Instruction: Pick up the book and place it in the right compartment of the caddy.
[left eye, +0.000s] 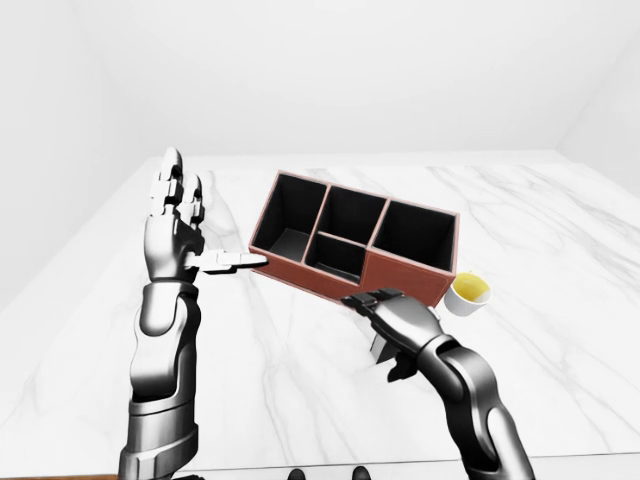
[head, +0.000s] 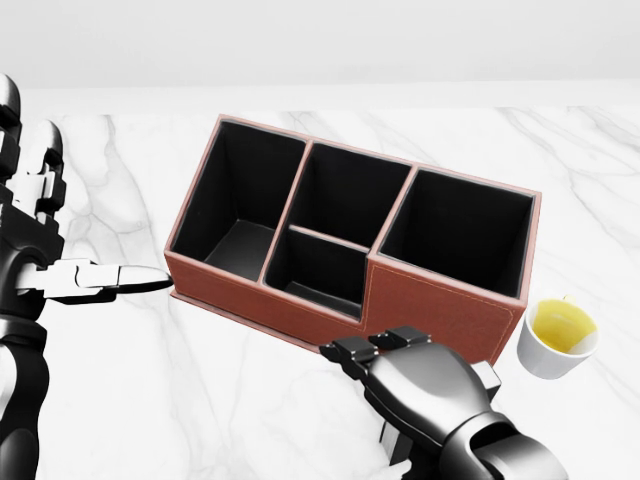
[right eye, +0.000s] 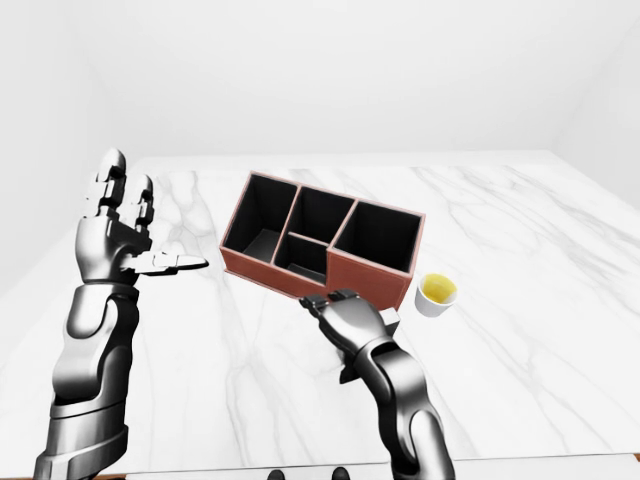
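Two hands up: my right hand (head: 420, 385), lower centre, covers book (head: 487, 377) beside caddy (head: 440, 300); grip unclear. My left hand (left eye: 175, 225) splayed, idle, clear of caddy.

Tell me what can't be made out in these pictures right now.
- The book: mostly hidden under the right hand in every view; only a grey sliver shows.
- Whether the right hand's fingers close on it: the hand's back hides them.
- Floor of the caddy's right compartment: hidden by its near wall, head view.
- Left hand: cut off by the head view's left edge.
- Cup: contents just yellow.
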